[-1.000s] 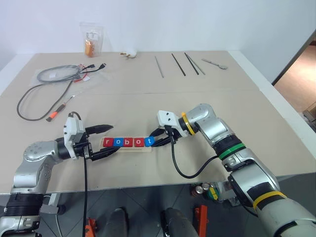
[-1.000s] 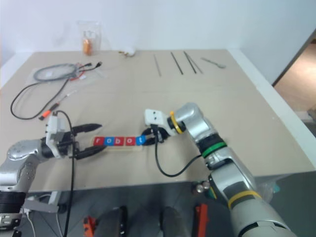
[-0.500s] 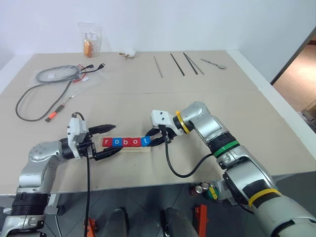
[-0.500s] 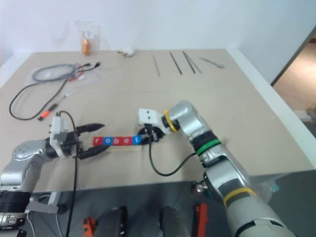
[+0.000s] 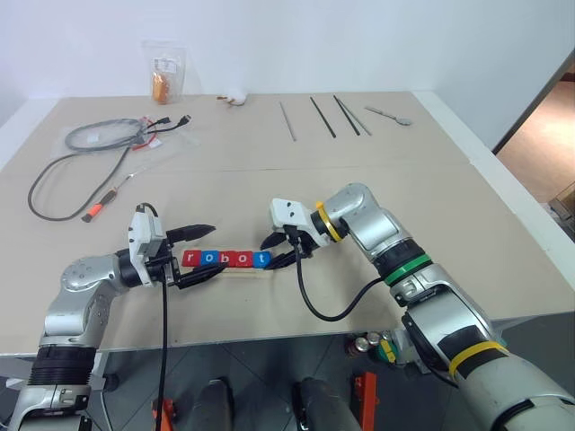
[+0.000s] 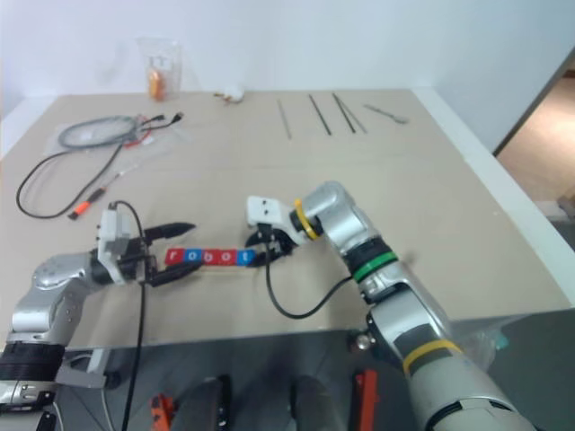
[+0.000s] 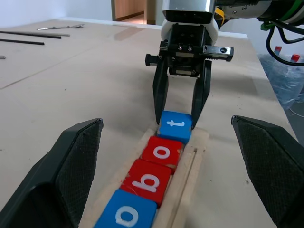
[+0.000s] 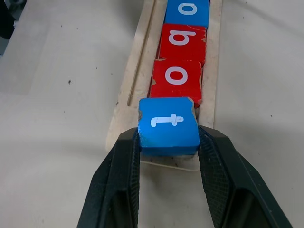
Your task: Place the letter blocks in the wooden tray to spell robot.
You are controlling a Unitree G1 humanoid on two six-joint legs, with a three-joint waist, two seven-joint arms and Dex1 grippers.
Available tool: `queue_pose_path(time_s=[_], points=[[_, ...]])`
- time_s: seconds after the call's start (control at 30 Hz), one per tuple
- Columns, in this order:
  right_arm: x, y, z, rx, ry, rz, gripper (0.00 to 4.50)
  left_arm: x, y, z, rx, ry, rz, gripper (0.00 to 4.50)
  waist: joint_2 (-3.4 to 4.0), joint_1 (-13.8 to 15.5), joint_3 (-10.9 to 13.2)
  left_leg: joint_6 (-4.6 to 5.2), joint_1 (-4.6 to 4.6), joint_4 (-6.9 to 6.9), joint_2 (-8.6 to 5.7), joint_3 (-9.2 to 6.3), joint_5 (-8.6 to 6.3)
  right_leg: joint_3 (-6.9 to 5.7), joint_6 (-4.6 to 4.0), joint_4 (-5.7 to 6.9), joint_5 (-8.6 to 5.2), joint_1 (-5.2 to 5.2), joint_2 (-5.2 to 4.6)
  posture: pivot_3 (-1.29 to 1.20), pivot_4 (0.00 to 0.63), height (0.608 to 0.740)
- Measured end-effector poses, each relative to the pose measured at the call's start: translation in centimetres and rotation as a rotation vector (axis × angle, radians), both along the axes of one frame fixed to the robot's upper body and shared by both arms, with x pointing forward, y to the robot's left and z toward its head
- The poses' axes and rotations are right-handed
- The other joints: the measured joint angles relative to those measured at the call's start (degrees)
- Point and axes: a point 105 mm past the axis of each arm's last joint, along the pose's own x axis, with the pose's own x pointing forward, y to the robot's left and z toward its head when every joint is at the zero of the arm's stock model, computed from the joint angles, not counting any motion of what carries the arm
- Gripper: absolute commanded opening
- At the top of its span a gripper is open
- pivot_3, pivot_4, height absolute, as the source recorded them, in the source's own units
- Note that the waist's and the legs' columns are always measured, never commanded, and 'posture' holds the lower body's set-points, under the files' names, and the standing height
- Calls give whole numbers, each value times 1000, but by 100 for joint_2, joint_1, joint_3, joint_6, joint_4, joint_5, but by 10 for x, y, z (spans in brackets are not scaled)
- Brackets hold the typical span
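At tray end, right pincer [image 8: 167, 156] loosened around t block [image 8: 168, 124]

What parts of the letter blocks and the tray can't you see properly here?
- The r block: small but readable in the eye views; cut off by the left wrist view's bottom edge.
- The wooden tray: its far end runs off the right wrist view's top edge.
- The t block's sides: covered there by the right end effector's fingers.

Head stereo pair looks down over table [image 5: 422, 180]; wrist cams face each other, close on wooden tray [image 7: 187, 166] at 6 o'clock.
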Motion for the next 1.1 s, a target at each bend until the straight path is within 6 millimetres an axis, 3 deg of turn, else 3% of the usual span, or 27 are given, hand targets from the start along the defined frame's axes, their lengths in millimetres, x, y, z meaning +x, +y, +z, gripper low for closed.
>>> queue_pose_path(time_s=[0.03, 0.1, 0.27, 0.33, 0.37, 0.4, 0.5, 0.63, 0.73, 0.8, 0.93, 1.1], points=[[0, 0, 0, 0, 2, -1, 4001, 0, -1, -1, -3, -1, 0, 4500, 0, 0, 0, 0, 0, 0, 0, 0, 0, 0, 0, 0, 0, 0, 0, 0, 150, 740], [0, 0, 0, 0, 6, -2, 4482, 1, -1, -1, -4, 0, 1, 4500, 0, 0, 0, 0, 0, 0, 0, 0, 0, 0, 0, 0, 0, 0, 0, 0, 150, 740], [-2, 1, 3, 8, 24, 5, 4482, 2, -1, -1, -8, 0, 5, 4500, 0, 0, 0, 0, 0, 0, 0, 0, 0, 0, 0, 0, 1, 0, 0, 0, 150, 740], [2, 1, 19, 43, 30, -8, 4482, 5, -1, -1, -10, 24, 22, 4500, 4, 0, 3, 0, -2, 1, 0, 0, 0, 0, 1, 1, 3, -2, 0, 0, 150, 740], [8, -4, 54, 105, 5, -19, 4482, 9, 0, -4, -8, 90, 37, 4500, 4, 0, 3, 0, -1, 1, 0, -1, 0, -1, 2, 2, 3, -1, 0, 0, 150, 740], [9, -8, 68, 132, -14, -26, 4482, 11, 0, -4, -9, 109, 49, 4500, 2, 0, 1, 0, 0, 1, 0, -2, 0, -2, 2, 1, 0, 1, 0, 0, 150, 740], [7, -23, 82, 183, -13, -48, 4482, 15, 5, -7, -8, 169, 96, 4500, 0, 13, 0, -2, -3, -1, -1, -5, -1, -4, 7, 1, -9, 4, -2, 0, 150, 740], [-3, -40, 69, 213, 26, -84, 4482, 14, 11, 3, -36, 175, 123, 4500, 0, 10, 0, -14, -4, -3, -1, -6, -9, -3, 24, 2, -5, 2, -2, 0, 150, 740], [-9, -42, 50, 233, 63, -147, 4482, 12, 16, 8, -64, 197, 128, 4500, 5, -12, 3, -15, -4, -7, -1, -3, -10, -2, 25, 8, -6, -11, -1, 0, 150, 740], [-13, -39, 48, 243, 67, -162, 4482, 11, 15, 8, -74, 208, 120, 4500, 5, -15, 3, -15, -3, -7, 0, -5, -10, -2, 23, 16, -7, -15, 3, 0, 150, 740], [-20, -26, 56, 282, 49, -153, 3459, 13, 12, 14, -90, 207, 98, 4500, 5, -3, 3, -14, -1, 1, 0, -9, -9, -4, 3, 30, -18, -15, 4, 0, 150, 740], [-28, -19, 53, 292, 73, -145, 1604, 14, 6, 24, -89, 164, 57, 4500, 4, -2, 3, -14, -1, 12, -2, -4, -8, 0, 0, 28, -18, -4, -2, 0, 150, 740]])
